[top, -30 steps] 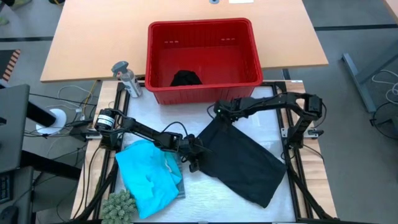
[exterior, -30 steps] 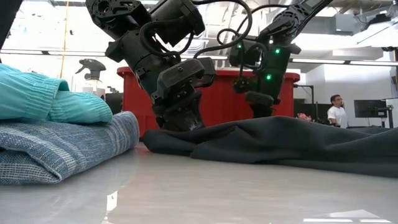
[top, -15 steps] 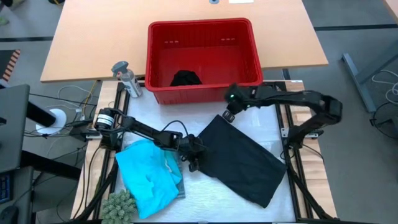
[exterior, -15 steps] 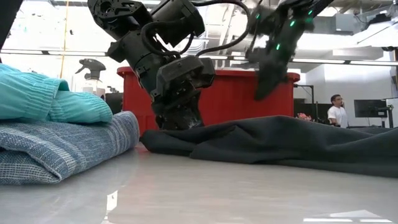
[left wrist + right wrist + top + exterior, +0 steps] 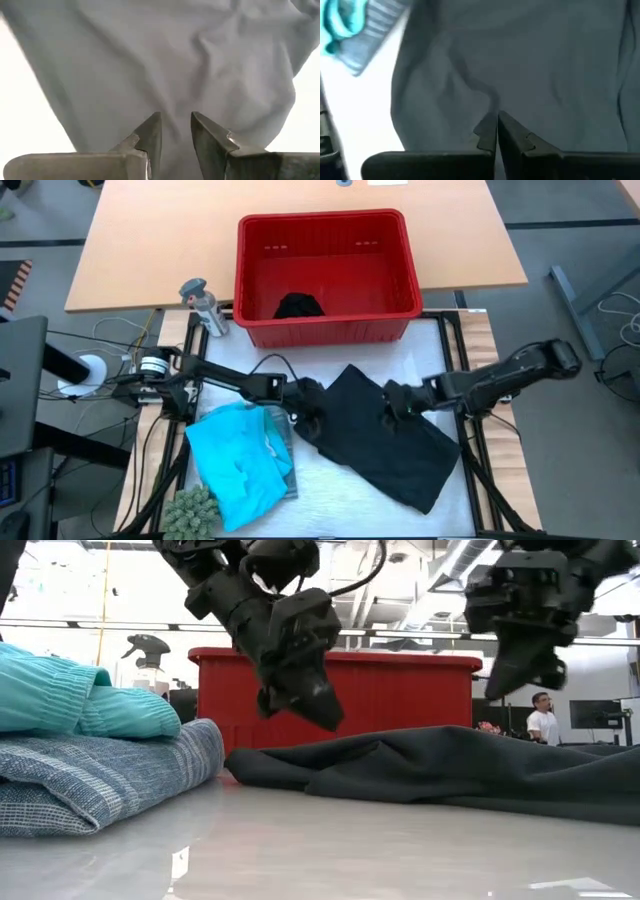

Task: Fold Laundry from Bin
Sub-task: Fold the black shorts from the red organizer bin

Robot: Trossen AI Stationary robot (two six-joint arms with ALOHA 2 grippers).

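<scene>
A black garment (image 5: 400, 445) lies folded and slack on the white mat, also seen in the low view as the garment (image 5: 450, 765). My left gripper (image 5: 312, 418) hangs just above its left edge, fingers a narrow gap apart (image 5: 176, 117), clear of the cloth (image 5: 328, 720). My right gripper (image 5: 388, 408) hovers over the garment's middle, shut (image 5: 496, 117) and well above it (image 5: 500, 688). The red bin (image 5: 320, 220) stands behind the mat with another black garment (image 5: 298, 306) on its floor. A turquoise garment (image 5: 235, 460) rests on a blue-grey striped one (image 5: 100, 775) at the near left.
A grey spray bottle (image 5: 203, 305) stands left of the bin. A green spiky object (image 5: 192, 510) sits at the mat's near left corner. The wooden table (image 5: 150, 250) extends behind the bin. A person (image 5: 540, 720) stands far off in the room.
My left gripper has risen off the black garment's left edge, where it sat low in the cloth before. My right gripper has swung from the garment's far corner by the bin toward the near edge, coming over the garment's middle and staying raised. The garment lies still.
</scene>
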